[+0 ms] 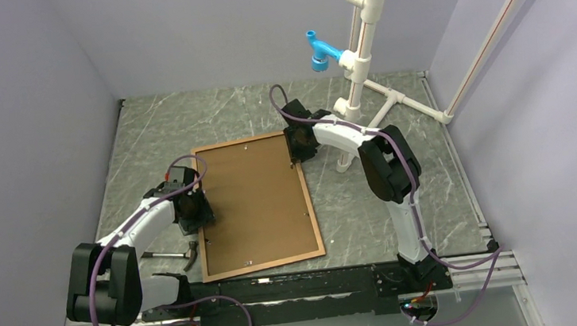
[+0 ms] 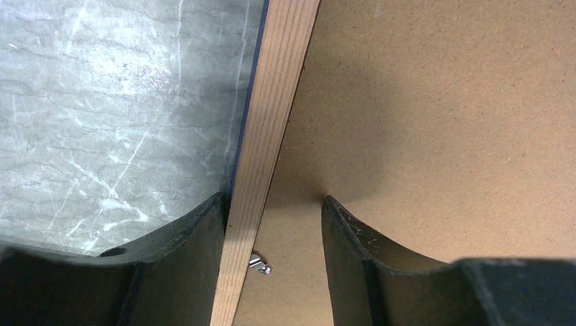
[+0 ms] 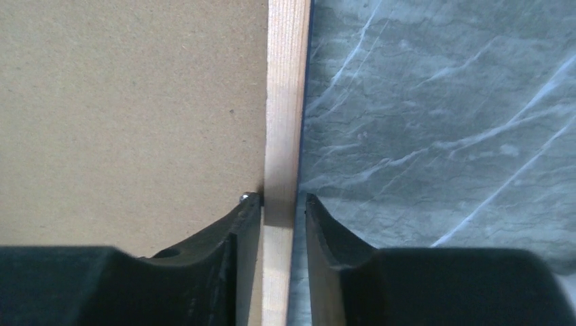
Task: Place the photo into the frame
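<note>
The frame (image 1: 267, 266) lies flat mid-table with its wood face up, and a plain brown backing board (image 1: 255, 202) fills it. The photo is hidden. My left gripper (image 1: 196, 208) stands open over the left rail (image 2: 272, 122). One of its fingers (image 2: 197, 238) is against the rail's outer side and the other rests on the board, well off the rail. A small metal clip (image 2: 260, 265) shows between them. My right gripper (image 1: 298, 152) is at the right rail near the far corner, its jaws slightly open around the rail (image 3: 286, 102).
A hammer (image 1: 170, 256) lies on the table beside the left arm, just left of the frame's near corner. A white pipe stand (image 1: 358, 84) with blue and orange fittings rises at the back right. Walls enclose the marble-patterned table (image 1: 370, 219).
</note>
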